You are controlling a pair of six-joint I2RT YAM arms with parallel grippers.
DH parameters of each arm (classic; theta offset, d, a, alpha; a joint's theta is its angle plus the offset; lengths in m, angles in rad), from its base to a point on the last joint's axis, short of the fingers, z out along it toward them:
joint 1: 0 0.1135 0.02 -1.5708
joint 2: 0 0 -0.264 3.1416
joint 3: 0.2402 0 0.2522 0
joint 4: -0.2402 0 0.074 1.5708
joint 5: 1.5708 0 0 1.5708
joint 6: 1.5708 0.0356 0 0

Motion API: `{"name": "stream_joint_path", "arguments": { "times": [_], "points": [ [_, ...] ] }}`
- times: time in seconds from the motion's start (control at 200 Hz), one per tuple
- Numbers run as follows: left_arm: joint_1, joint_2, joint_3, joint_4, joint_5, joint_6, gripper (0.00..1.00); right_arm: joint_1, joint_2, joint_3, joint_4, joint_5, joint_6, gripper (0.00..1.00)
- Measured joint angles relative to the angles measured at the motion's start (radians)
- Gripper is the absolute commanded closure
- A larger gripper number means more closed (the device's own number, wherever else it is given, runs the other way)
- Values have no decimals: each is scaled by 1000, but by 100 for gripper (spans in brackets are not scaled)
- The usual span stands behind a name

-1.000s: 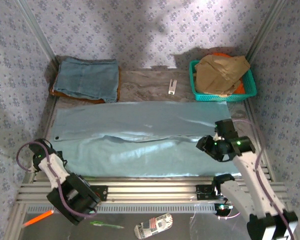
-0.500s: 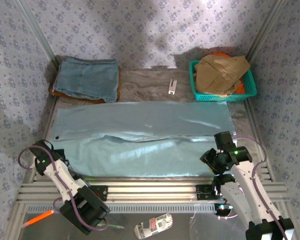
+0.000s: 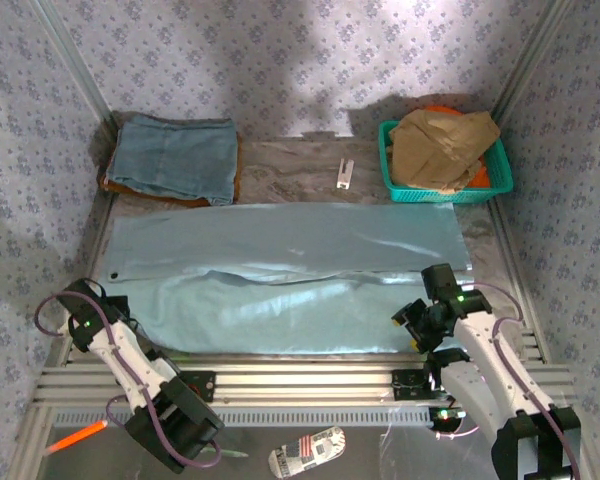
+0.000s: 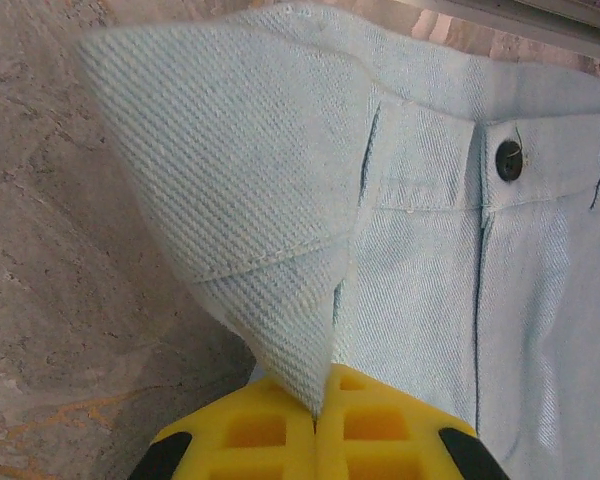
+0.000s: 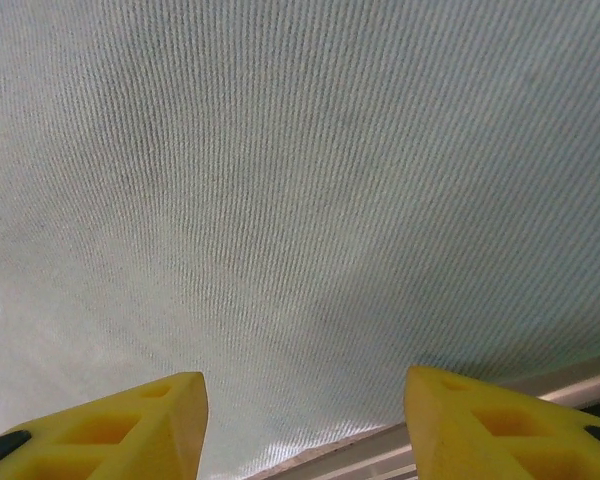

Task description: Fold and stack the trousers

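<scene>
1. On your side of both sets of fingers, below the metal rail (image 3: pixel 300 382), lie an orange marker (image 3: pixel 75 437) and a crumpled printed packet (image 3: pixel 307 452).
2. Your left fingers (image 4: pixel 250 440) are together, clamped on a corner of the trousers (image 4: pixel 430 250) at the waistband. The cloth rises from between them in a folded peak. A dark button (image 4: pixel 508 160) sits beyond them, off to their right, and bare brown surface (image 4: pixel 60 250) shows to their left.
3. Your right fingers (image 5: pixel 150 420) stand apart with nothing between them. They are over the trousers' near edge, with the rail just behind them. Whether they touch the cloth, you cannot tell.
4. The trousers lie spread lengthwise across the surface, running from the left fingers to the right fingers and beyond the right ones.
5. Well beyond the left fingers, a folded denim garment (image 3: pixel 175 155) rests on top of a brown layer (image 3: pixel 108 183).
6. Well beyond the right fingers stands a teal basket (image 3: pixel 388 160). It holds a crumpled tan garment (image 3: pixel 445 140) heaped above its rim, with something orange (image 3: pixel 495 178) underneath.
7. Between that stack and the basket, a small pale strip (image 3: pixel 344 173) lies on the bare surface.
</scene>
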Motion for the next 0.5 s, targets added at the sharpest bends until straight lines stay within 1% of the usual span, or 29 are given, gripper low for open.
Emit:
{"name": "stream_joint_path", "arguments": {
  "times": [0.18,0.315,0.42,0.5],
  "points": [
    [-3,0,0,3,6,0,100,27,-21,9,-10,-13,43,43],
    [-10,17,0,11,6,0,100,52,69,80,-31,-11,33,44],
    [-16,36,0,15,6,0,100,139,149,111,-12,-11,47,44],
    [-25,36,0,25,6,0,100,220,161,106,-9,-7,92,44]
  ]
}}
